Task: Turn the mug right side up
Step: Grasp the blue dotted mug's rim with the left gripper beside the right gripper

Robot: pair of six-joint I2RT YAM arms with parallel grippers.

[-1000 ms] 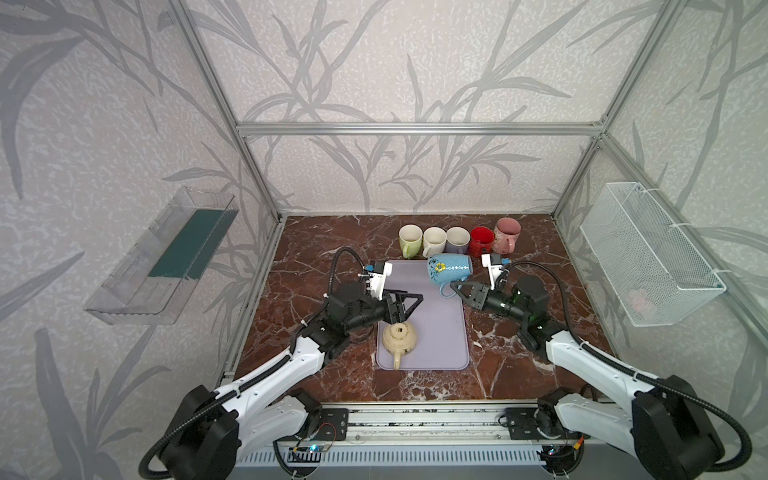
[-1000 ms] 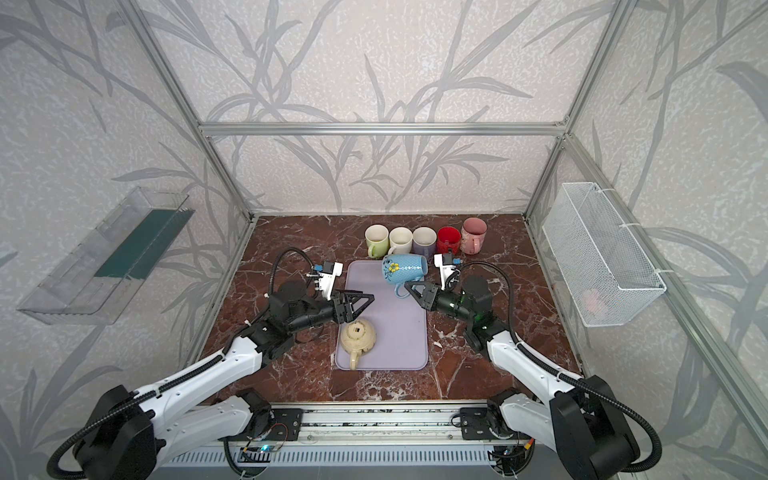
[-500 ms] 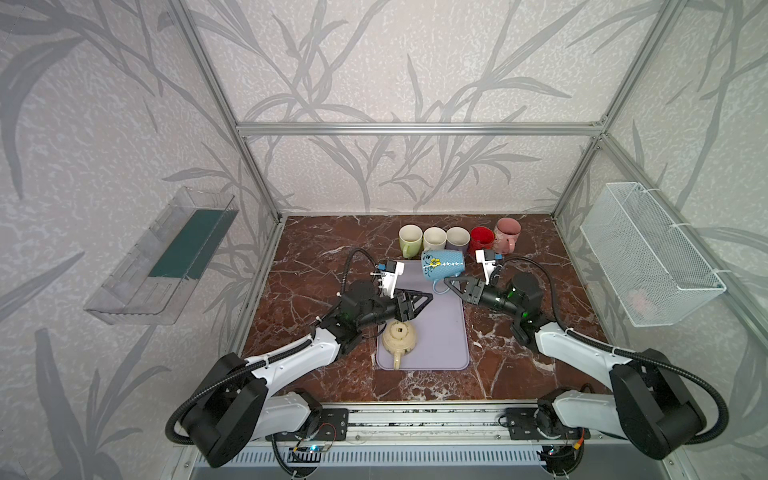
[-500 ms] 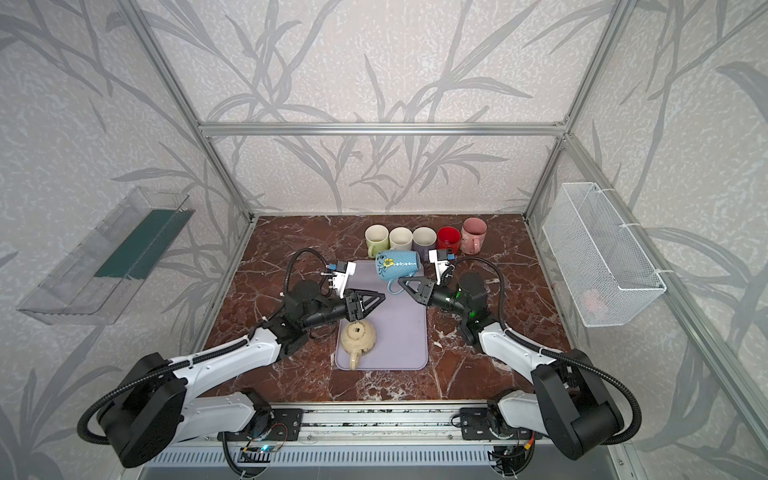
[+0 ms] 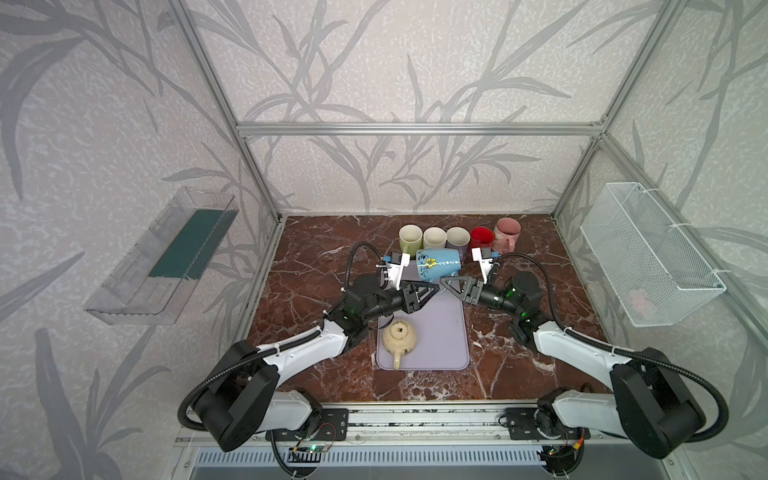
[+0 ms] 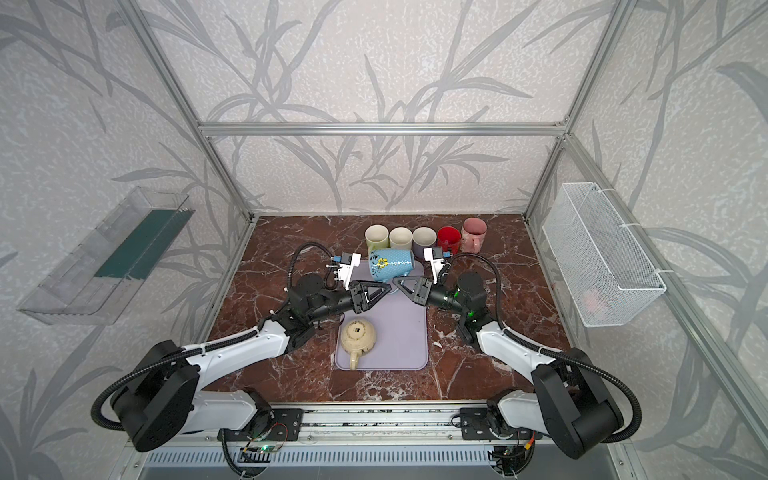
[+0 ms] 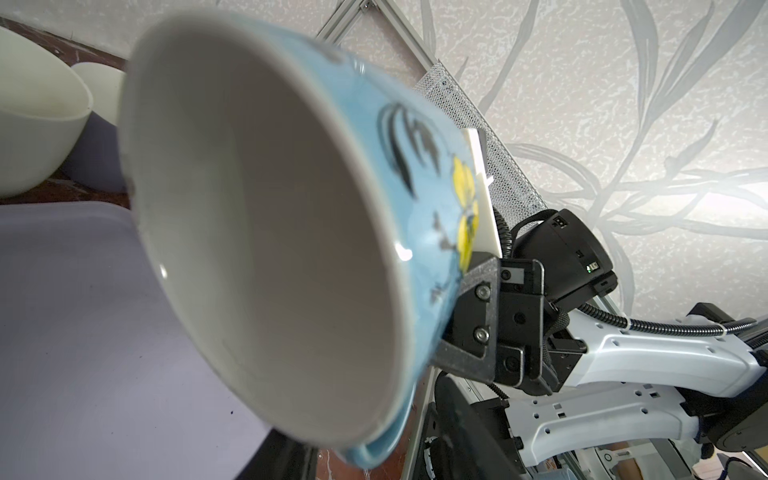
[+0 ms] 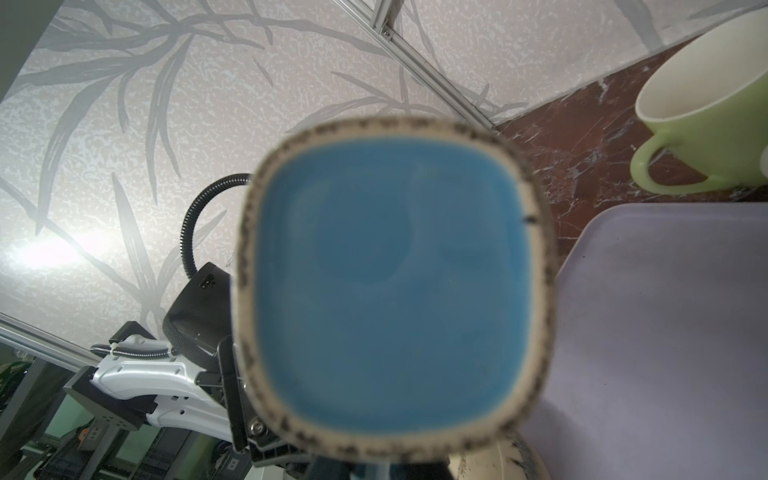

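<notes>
A blue mug [image 5: 438,262] [image 6: 390,262] with a yellow flower hangs on its side over the far end of the lilac mat [image 5: 444,332], mouth toward the left arm. My right gripper [image 5: 445,284] [image 6: 397,282] is shut on its handle [image 7: 374,453] under the body; the right wrist view faces the mug's square base [image 8: 390,282]. My left gripper [image 5: 432,287] [image 6: 386,287] meets it tip to tip. The left wrist view looks into the mug's mouth [image 7: 270,228], and the left jaws stand apart on either side of the lower rim and handle, with a gap showing.
A cream teapot [image 5: 399,338] sits on the mat's near left part. Several upright mugs line the back: pale green [image 5: 410,237], cream, lavender-grey, red [image 5: 482,237], pink [image 5: 507,232]. A wire basket [image 5: 648,253] hangs on the right wall, a clear shelf [image 5: 166,253] on the left.
The right gripper has carried the mug back and leftward. The left gripper has come forward from above the teapot to the mug, and its jaws have narrowed.
</notes>
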